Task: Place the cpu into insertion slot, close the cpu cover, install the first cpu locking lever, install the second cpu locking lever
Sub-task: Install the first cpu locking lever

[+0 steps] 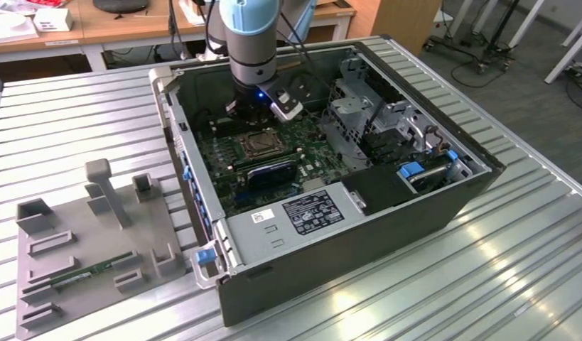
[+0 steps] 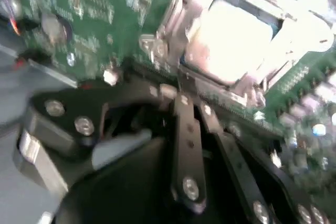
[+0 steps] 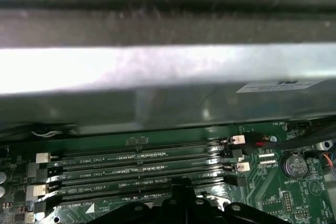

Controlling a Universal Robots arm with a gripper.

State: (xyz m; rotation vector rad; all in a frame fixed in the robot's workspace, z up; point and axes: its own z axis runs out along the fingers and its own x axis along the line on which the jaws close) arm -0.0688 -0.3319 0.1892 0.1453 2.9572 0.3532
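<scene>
Here the gripper (image 2: 184, 95) hung low inside the open computer case (image 1: 443, 206), its black fingers (image 2: 186, 145) drawn together with nothing between them, tips just beside the near edge of the socket. In the exterior view the arm (image 1: 253, 42) stood over the motherboard (image 1: 219, 153), its wrist just beyond the socket.

The cpu (image 2: 236, 40) lay flat in the insertion slot, pale metal face up. The cpu cover (image 2: 197, 14) appeared down around it, framing the chip. Judged from this: placing done, cover likely closed. Whether either locking lever was latched could not be told; the metal at the socket edge was blurred.

In the first wrist view, empty memory slots (image 3: 136, 174) ran in parallel rows below the case wall, a coin battery (image 3: 295, 166) near one end.

Outward: the case lay on its side on a ribbed metal table (image 1: 518, 270). To the exterior view's left sat a grey fixture tray (image 1: 54, 284) with upright posts and a green memory stick (image 1: 87, 273) lying in it. Beyond were wooden desks (image 1: 129, 25) and, to the exterior view's right, grey floor with wheeled stands (image 1: 466, 50).
</scene>
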